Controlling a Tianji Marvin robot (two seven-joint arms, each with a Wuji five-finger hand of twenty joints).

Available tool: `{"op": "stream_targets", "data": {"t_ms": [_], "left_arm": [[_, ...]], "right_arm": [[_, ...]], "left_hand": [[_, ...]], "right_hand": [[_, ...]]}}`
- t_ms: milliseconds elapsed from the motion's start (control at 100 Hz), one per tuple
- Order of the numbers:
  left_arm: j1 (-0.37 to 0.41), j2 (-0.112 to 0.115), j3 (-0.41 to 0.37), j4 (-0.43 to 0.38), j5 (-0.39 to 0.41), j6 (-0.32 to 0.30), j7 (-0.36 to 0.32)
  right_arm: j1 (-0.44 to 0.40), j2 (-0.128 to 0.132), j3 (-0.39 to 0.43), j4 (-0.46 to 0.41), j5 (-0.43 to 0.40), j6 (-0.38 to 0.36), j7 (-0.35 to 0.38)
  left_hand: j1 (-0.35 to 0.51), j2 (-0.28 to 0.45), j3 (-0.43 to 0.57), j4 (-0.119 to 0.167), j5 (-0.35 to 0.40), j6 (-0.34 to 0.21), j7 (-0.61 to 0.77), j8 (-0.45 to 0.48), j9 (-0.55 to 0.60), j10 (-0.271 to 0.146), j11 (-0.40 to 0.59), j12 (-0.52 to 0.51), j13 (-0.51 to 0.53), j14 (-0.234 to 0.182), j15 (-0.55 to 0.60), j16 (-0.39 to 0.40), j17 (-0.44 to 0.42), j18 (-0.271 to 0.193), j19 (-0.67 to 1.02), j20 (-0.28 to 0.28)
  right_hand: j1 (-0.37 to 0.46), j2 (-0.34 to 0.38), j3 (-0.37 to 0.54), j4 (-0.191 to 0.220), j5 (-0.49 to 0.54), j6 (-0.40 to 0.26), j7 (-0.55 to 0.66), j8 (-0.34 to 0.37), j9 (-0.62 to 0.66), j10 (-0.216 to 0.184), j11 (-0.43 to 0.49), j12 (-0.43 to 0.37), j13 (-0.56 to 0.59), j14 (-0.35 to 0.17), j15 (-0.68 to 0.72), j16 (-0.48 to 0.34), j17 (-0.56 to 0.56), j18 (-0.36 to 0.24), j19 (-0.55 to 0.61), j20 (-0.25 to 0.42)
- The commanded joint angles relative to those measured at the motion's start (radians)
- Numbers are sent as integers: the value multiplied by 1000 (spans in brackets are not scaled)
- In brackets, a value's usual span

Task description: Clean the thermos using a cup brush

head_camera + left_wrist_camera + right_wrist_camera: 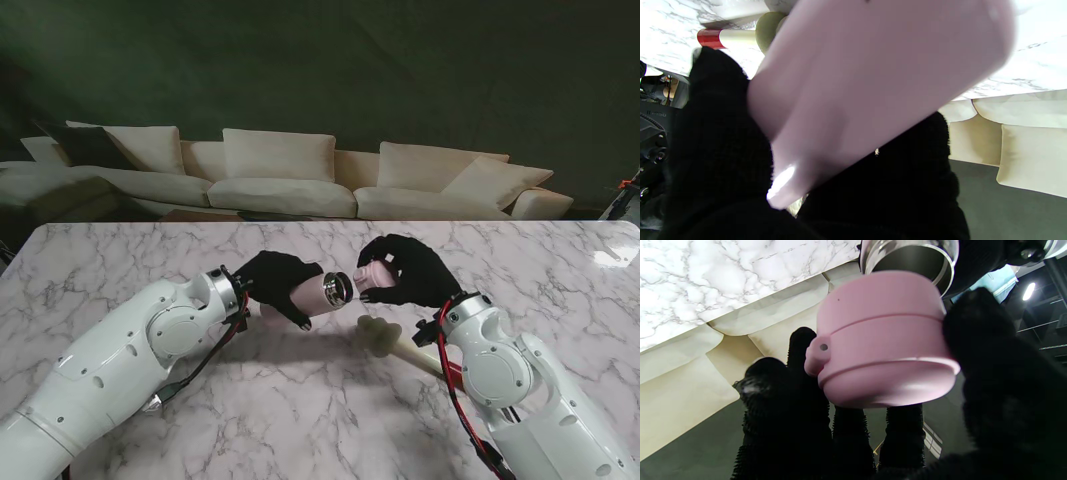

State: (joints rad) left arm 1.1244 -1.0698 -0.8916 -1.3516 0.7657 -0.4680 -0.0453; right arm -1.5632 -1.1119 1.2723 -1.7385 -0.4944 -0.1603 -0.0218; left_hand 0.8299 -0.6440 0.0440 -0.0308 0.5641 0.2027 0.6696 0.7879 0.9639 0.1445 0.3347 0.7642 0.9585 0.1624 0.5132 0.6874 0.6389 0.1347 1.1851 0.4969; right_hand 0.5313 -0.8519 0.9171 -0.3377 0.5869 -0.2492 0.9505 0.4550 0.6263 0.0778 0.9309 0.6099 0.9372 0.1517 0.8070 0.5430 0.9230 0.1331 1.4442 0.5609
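Lid off, thermos open, brush not yet picked up.

Marble table [120,260]: left hand [268,280] wraps the pink thermos body [312,293], held tilted above the table, steel mouth [907,256] facing the right hand [412,272]. Right hand grips the pink lid [883,340], just clear of the mouth, apart. Cup brush [385,337] lies on the table nearer to me, just beside the right wrist, untouched. Step looks like uncapping finished; next likely needs the lid set down, freeing the right hand to take the brush handle [725,37].
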Motion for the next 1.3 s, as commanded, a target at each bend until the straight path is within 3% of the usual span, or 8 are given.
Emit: {"op": "stream_targets", "data": {"t_ms": [0,540,1290], "left_arm": [[2,-6,-3,-11,-8,1,-12],[8,-11,0,-14,-17,8,6],[-8,-14,11,-8,-15,18,10]], "right_arm": [[10,-9,-9,3,5,2,-3],[49,-32,-88,45,41,31,-79],[35,-41,-110,58,93,38,-94]], "left_hand": [[391,373,361,43,92,-215,164,54,6,-38,49,18,96,-91,200,44,15,-99,55,15],[394,375,357,44,91,-215,166,54,6,-36,51,17,97,-91,201,44,16,-101,56,16],[395,376,357,45,92,-215,168,53,5,-35,53,17,97,-93,199,43,17,-101,55,16]], "right_hand": [[305,179,252,86,126,-61,219,110,91,-57,75,63,122,-194,208,72,20,-86,21,18],[309,195,250,85,122,-62,218,117,79,-55,92,73,113,-199,219,70,2,-77,23,23],[314,204,251,85,119,-55,214,118,74,-47,95,69,111,-194,221,61,-3,-66,21,20]]}}
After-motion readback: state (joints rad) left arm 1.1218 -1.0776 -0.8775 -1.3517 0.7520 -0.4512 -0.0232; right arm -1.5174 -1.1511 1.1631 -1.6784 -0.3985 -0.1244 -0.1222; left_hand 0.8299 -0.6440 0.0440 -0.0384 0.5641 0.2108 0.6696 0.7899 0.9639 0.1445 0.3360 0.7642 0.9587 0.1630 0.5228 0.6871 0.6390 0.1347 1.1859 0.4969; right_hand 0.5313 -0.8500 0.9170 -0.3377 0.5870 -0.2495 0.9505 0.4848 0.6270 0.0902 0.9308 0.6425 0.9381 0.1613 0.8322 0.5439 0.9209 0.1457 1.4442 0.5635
